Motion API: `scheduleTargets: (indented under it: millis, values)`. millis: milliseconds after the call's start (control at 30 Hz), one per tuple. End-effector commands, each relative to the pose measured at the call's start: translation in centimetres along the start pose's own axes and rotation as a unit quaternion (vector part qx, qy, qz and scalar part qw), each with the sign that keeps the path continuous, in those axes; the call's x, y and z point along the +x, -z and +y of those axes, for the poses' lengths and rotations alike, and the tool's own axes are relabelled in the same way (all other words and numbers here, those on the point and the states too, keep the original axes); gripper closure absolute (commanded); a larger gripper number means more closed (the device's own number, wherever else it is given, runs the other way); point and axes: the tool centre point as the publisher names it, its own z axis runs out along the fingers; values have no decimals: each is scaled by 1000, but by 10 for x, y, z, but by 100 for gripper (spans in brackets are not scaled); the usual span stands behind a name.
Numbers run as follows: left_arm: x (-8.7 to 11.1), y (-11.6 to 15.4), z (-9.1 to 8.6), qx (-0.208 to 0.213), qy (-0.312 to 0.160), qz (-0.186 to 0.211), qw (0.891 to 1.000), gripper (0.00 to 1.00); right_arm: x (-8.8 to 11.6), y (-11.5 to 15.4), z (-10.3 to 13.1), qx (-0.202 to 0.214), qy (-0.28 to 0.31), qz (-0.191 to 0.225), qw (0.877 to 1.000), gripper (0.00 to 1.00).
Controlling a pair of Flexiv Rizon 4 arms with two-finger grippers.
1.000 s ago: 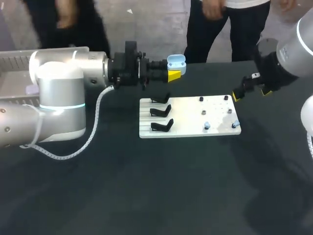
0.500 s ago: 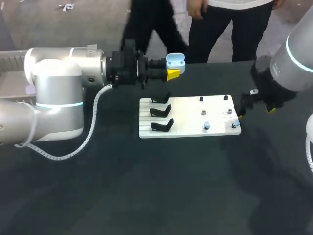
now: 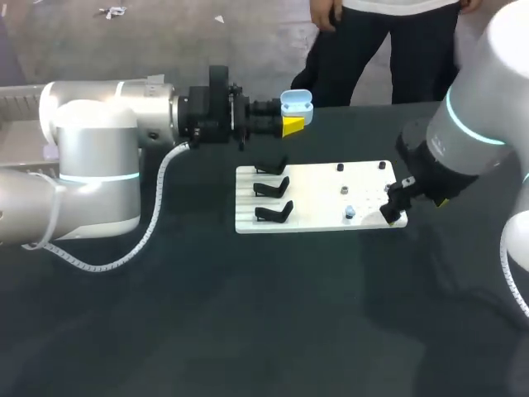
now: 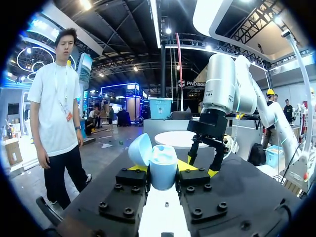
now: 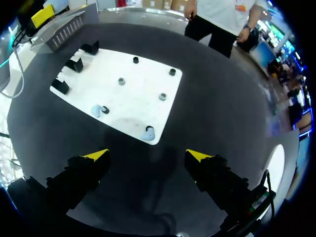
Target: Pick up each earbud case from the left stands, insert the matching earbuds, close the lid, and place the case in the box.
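Note:
A light blue earbud case [image 3: 297, 105] with its lid up is held in the air behind the white board [image 3: 314, 197]; my left gripper [image 3: 291, 124] is shut on it. In the left wrist view the case [image 4: 162, 170] sits between the yellow-tipped fingers [image 4: 189, 167]. My right gripper [image 3: 395, 208] hangs open over the board's near right corner. In the right wrist view a blue earbud [image 5: 149, 132] lies just ahead of my right gripper [image 5: 147, 156], and a second earbud [image 5: 100, 110] lies further along the board's near edge. The three black stands [image 3: 272, 189] are empty.
Small grey and black pegs [image 3: 344, 190] stand on the board's right half. A grey metal tray [image 5: 63, 27] sits at the table's far left, behind my left arm. Dark tabletop [image 3: 264, 314] stretches in front of the board.
My right arm has swung left and nearer, from beyond the board's right edge to over its near right corner. The left arm and case have stayed put.

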Motion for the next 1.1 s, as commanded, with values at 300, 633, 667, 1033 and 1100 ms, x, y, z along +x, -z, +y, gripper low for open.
scheduleTargets:
  millis: [300,633,667,1033,1100]
  values:
    - [1,0,-2,-5,-2,-2,1000,100,-13,-23,1,1,11,32,999,0]
    - [1,0,-2,-5,-2,-2,1000,100,-16,-27,1,-1,12,34,999,12]
    - [1,0,-2,-5,-2,-2,1000,100,-17,-27,1,-1,12,35,999,15]
    - [1,0,-2,-5,-2,-2,1000,100,-17,-26,2,-2,7,34,999,45]
    - [1,0,-2,-5,-2,-2,1000,100,-17,-26,2,-3,5,33,999,53]
